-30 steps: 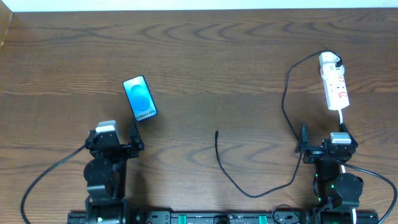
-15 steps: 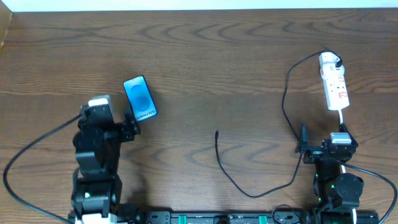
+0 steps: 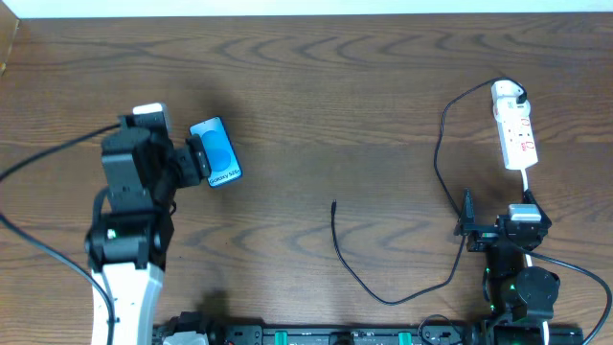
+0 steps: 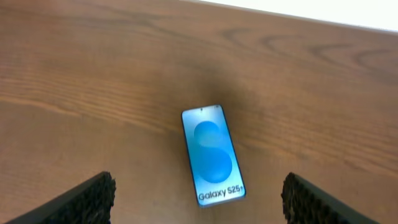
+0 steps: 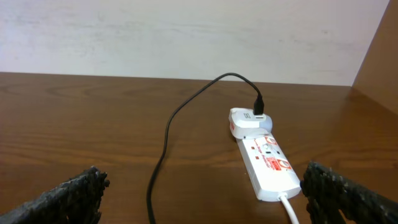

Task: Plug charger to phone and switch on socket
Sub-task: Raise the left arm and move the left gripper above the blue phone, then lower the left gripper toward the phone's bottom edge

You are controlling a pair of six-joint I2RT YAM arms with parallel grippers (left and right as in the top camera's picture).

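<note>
The phone (image 3: pixel 216 153) lies face up on the wooden table at the left, its cyan screen lit. It also shows in the left wrist view (image 4: pixel 211 154). My left gripper (image 3: pixel 198 163) is open and empty at the phone's near-left side, its fingers (image 4: pixel 199 196) spread wider than the phone. The white socket strip (image 3: pixel 518 139) lies at the far right, with the charger's white adapter (image 3: pixel 508 93) plugged into its far end. The black cable (image 3: pixel 441 163) loops down to a free plug tip (image 3: pixel 333 204) at mid-table. My right gripper (image 3: pixel 498 218) is open and empty, short of the socket (image 5: pixel 267 165).
The socket's white cord (image 5: pixel 289 208) runs back towards the right arm. The cable (image 5: pixel 168 134) crosses the table left of the socket. A pale wall lies beyond the table's far edge (image 3: pixel 306 15).
My left arm has swung away from the front edge up to the phone's left side. The right arm, cable, phone and socket have not moved.
</note>
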